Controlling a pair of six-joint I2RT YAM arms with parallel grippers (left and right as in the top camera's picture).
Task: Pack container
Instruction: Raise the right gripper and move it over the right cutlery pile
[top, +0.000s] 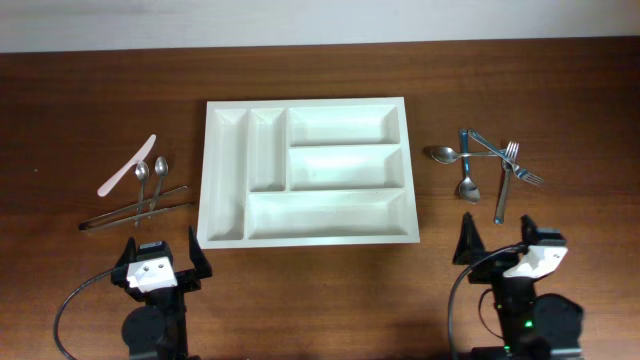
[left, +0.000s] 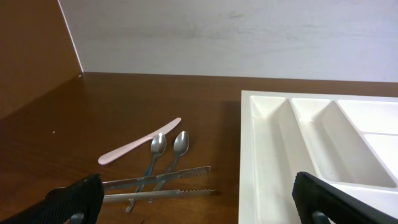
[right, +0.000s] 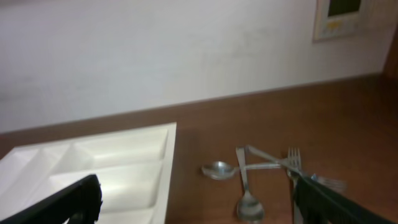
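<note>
White plastic, the container lies flat mid-table between my two arms, all five compartments bare, so I judge the packing not yet begun. My left gripper and right gripper hover at the near edge, fingers spread wide and holding nothing. The pink knife, two spoons and tongs lie left of it, the crossed forks and spoons right, probably so each arm serves its own side
</note>
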